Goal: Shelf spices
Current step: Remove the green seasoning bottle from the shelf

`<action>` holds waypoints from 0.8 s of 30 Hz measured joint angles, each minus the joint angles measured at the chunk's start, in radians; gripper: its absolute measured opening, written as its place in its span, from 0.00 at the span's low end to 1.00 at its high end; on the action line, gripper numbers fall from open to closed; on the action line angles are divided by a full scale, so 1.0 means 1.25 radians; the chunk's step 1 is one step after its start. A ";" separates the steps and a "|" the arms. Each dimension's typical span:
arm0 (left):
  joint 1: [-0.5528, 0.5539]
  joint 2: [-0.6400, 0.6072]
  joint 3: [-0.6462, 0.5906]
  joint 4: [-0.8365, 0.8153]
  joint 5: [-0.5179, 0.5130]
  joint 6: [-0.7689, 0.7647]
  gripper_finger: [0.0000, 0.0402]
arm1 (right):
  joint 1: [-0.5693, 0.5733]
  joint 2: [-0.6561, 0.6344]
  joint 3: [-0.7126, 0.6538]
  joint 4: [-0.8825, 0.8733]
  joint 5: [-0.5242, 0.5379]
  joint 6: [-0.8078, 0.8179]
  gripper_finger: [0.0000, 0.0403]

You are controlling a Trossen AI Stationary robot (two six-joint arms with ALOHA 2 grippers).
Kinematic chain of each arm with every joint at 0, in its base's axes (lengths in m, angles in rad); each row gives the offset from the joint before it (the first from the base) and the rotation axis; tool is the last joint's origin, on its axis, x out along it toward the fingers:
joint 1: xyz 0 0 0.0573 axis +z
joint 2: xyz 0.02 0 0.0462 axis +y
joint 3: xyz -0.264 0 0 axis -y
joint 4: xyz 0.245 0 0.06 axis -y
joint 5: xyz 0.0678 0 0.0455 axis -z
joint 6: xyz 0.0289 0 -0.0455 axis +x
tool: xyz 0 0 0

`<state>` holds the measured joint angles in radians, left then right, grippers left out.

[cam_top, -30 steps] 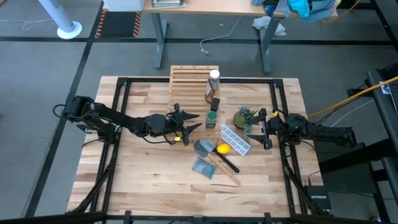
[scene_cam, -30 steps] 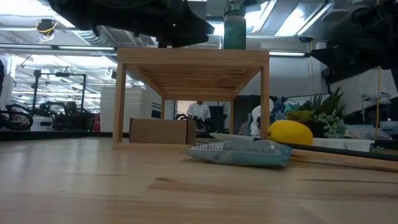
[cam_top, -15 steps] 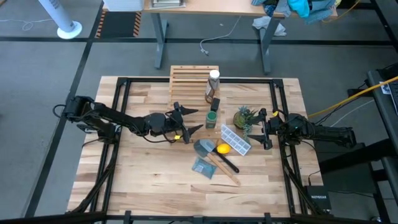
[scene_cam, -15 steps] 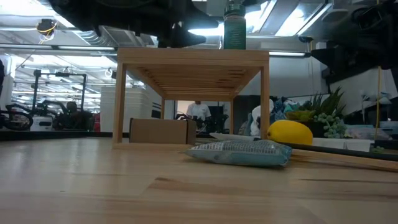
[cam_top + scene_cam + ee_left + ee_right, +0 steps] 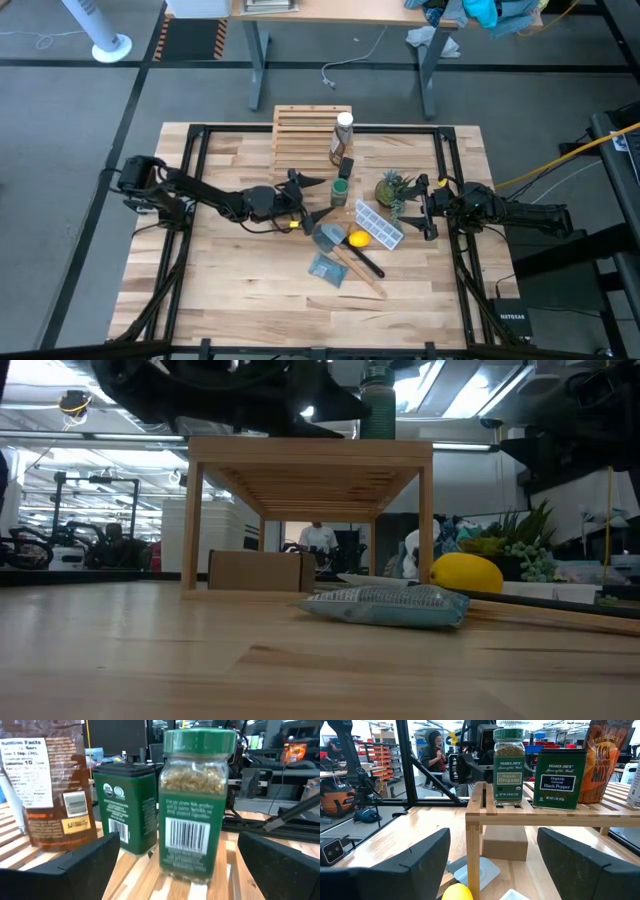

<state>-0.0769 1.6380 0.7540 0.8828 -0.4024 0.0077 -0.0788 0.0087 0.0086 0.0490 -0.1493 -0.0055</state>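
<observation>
The shelf (image 5: 305, 135), a light-wood slatted rack, stands at the table's far middle. Along its right side stand the spices: a white-capped bottle (image 5: 344, 125), an orange-brown packet (image 5: 338, 150), a dark green tin (image 5: 347, 167) and a green-lidded jar (image 5: 196, 800). The jar stands by its base on the slats at the shelf's near right corner (image 5: 475, 815). My left gripper (image 5: 327, 198) is open just left of the jar, its fingers (image 5: 85, 855) on either side of it and apart from it. My right gripper (image 5: 420, 207) waits open at the table's right.
Near of the shelf lie a yellow lemon (image 5: 357, 239), a clear tray (image 5: 380, 226), a grey-blue packet (image 5: 325, 268) and a dark-handled tool (image 5: 365, 262). A small green plant (image 5: 392, 187) stands between the jar and my right gripper. A person (image 5: 435, 750) shows beyond the table.
My left gripper has gone toward the table's right edge, up to the green-lidded jar, and has opened wide. The jar and the other spices have stayed in place on the shelf.
</observation>
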 joint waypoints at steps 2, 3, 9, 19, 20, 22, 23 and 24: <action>0.000 0.013 0.018 0.000 0.001 0.003 0.99 | 0.000 0.000 0.000 0.000 0.000 0.000 0.76; 0.000 0.021 0.026 -0.001 0.003 0.003 0.99 | 0.000 0.000 0.000 0.000 0.000 0.000 0.76; 0.000 0.065 0.069 -0.006 0.018 0.000 0.99 | 0.000 0.000 0.000 0.000 0.000 0.000 0.76; 0.000 0.101 0.110 -0.009 0.018 -0.037 0.99 | 0.000 0.000 0.000 0.000 0.000 0.000 0.76; 0.000 0.101 0.112 -0.011 0.018 -0.037 0.99 | 0.000 0.000 0.000 0.000 0.000 0.000 0.76; 0.000 0.104 0.115 -0.006 0.017 -0.040 0.99 | 0.000 0.000 0.000 0.000 0.000 0.000 0.76; 0.000 0.104 0.115 -0.008 0.012 -0.045 0.99 | 0.000 0.000 0.000 0.000 0.000 0.000 0.76; 0.000 0.104 0.115 -0.008 0.006 -0.050 0.99 | 0.000 0.000 0.000 0.000 0.000 0.000 0.76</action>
<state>-0.0769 1.7683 0.8978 0.8730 -0.3947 -0.0548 -0.0789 0.0086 0.0086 0.0494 -0.1493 -0.0055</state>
